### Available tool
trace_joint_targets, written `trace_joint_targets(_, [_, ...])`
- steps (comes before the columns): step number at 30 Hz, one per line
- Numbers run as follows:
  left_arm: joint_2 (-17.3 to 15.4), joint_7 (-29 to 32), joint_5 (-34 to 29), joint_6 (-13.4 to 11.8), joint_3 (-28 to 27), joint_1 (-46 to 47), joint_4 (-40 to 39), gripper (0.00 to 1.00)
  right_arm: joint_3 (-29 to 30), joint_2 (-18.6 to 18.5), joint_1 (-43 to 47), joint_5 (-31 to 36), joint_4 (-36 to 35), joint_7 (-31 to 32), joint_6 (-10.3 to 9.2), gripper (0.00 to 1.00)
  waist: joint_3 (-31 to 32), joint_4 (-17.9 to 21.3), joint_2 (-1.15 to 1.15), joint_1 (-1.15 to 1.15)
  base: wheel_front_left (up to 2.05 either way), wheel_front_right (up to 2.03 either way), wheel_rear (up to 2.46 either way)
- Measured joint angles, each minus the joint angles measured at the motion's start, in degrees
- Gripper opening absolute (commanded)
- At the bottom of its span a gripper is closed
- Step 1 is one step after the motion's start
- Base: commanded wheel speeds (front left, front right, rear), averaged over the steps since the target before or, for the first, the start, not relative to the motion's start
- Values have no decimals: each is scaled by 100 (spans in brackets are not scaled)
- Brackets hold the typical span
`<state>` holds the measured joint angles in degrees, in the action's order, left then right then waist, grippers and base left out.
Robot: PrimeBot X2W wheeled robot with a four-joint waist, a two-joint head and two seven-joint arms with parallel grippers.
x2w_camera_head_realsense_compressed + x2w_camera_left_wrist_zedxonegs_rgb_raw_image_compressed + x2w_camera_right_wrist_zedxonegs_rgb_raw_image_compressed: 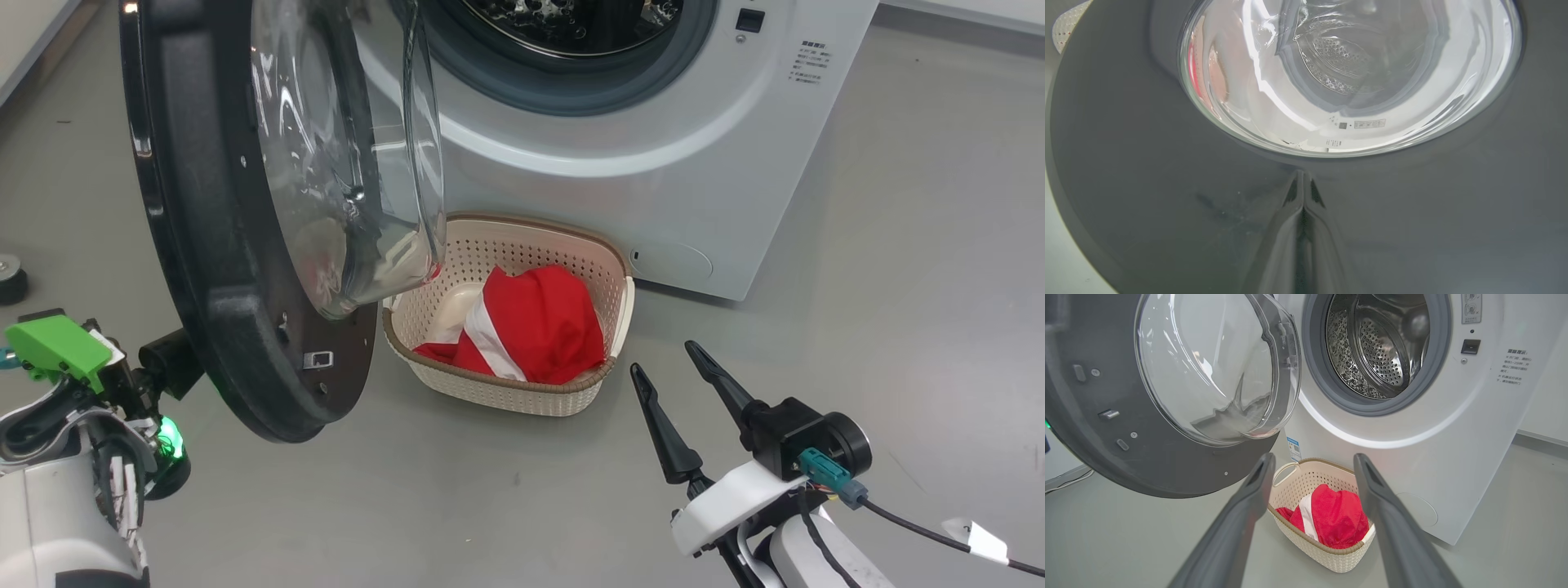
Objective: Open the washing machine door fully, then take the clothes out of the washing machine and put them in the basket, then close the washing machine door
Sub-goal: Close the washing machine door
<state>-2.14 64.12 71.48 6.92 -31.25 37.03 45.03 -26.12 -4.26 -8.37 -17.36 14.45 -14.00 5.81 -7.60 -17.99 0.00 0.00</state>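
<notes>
You seem to be starting on closing the door: clothes are lying in the basket. Your left end effector, pinched shut, is touching its black rim; your right end effector is hanging open. Next, I judge, is pushing it against the washer.

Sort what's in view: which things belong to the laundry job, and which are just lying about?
Job: washer, door, clothes, basket, left hand, right hand.
Lying about: black round object on the floor.
</notes>
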Motion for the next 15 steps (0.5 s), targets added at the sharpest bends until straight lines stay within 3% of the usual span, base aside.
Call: trace_joint_targets(15, [88,155,495,-9,113,-364,-651,0,-90,27,37,-21,26,-1,1,100,43,382,0,0,0,0,0])
